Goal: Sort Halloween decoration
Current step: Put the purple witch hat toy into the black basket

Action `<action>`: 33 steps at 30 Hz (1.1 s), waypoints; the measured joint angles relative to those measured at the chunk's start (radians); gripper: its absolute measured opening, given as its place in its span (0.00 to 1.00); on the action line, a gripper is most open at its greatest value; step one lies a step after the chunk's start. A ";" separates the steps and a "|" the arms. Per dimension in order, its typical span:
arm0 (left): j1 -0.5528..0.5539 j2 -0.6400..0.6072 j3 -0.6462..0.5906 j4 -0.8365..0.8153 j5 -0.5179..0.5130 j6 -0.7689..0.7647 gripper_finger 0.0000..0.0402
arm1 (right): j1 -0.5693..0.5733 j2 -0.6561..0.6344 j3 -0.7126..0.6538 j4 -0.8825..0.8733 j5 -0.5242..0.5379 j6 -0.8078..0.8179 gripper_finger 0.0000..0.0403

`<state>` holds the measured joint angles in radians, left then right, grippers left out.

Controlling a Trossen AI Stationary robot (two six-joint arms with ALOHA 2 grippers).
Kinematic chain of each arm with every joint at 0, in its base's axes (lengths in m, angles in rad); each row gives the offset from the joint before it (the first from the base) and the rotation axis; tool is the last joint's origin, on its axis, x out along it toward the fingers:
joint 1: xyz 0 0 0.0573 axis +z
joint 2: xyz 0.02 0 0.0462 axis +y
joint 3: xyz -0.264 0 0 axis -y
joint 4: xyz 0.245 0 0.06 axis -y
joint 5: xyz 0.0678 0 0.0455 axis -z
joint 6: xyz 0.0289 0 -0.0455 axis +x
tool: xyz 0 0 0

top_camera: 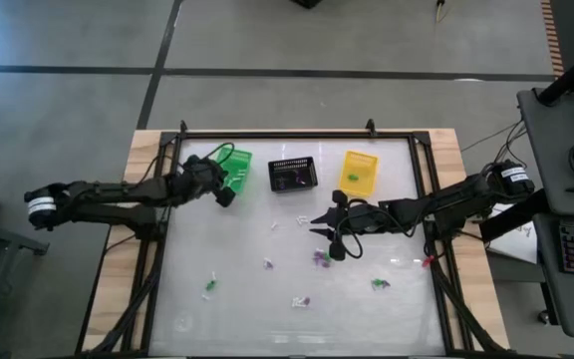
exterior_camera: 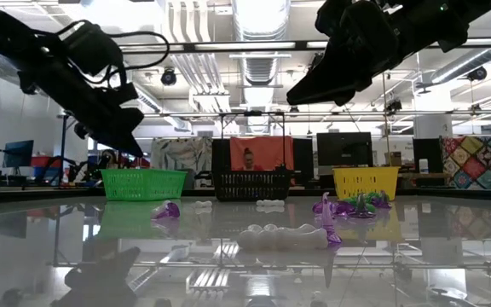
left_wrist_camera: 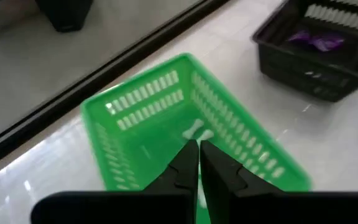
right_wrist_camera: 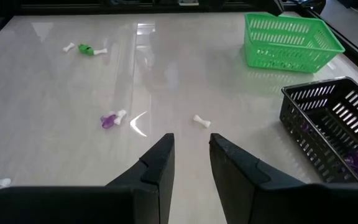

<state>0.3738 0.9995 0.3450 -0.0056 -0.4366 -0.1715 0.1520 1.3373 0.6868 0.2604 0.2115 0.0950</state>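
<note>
The Halloween decoration is a scatter of tiny white, purple and green trinkets lying on the glossy table: a white bone-shaped one [right_wrist_camera: 202, 121], a purple-and-white one [right_wrist_camera: 112, 119], a green-and-white one [right_wrist_camera: 87, 48], and others [top_camera: 320, 259] [top_camera: 209, 287]. My left gripper [left_wrist_camera: 199, 152] [top_camera: 224, 192] hangs shut over the green basket [left_wrist_camera: 185, 124], where a white piece [left_wrist_camera: 196, 130] shows just past its tips; whether it lies in the basket I cannot tell. My right gripper [right_wrist_camera: 191, 146] [top_camera: 318, 227] is open above the table's middle, with the white bone-shaped one a little ahead of it.
Three small baskets stand in a row near the far edge: green [top_camera: 235, 165], black [top_camera: 293, 174] holding purple pieces [left_wrist_camera: 316, 42], and yellow [top_camera: 359, 172]. A dark frame [top_camera: 287, 134] borders the table. A person [exterior_camera: 249, 159] shows in the room beyond.
</note>
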 joint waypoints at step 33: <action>-0.087 -0.002 0.099 0.191 0.298 0.133 0.00 | -0.112 0.026 0.260 -1.119 -0.107 0.890 0.41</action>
<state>0.2867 0.9970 0.4438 0.1856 -0.1387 -0.0381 0.0398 1.3628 0.9465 -0.8584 0.1050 0.9851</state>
